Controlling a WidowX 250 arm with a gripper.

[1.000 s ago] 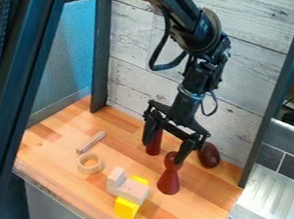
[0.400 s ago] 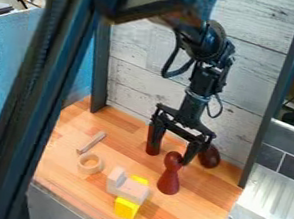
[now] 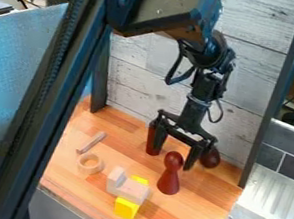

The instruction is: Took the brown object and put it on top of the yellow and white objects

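The claw [image 3: 172, 158] hangs over the wooden surface [image 3: 194, 210] with its fingers spread wide and nothing in its grasp. Of the brown things, the pawn-shaped piece [image 3: 168, 182] stands upright near the fingertips, the cylinder [image 3: 151, 145] stands behind it, and the egg-shaped piece [image 3: 209, 158] is towards the back wall [image 3: 248, 78]. Nearer the front, a pale block [image 3: 133, 192] rests on the yellow blocks [image 3: 126, 208], with a wooden ring [image 3: 81, 163] to one side
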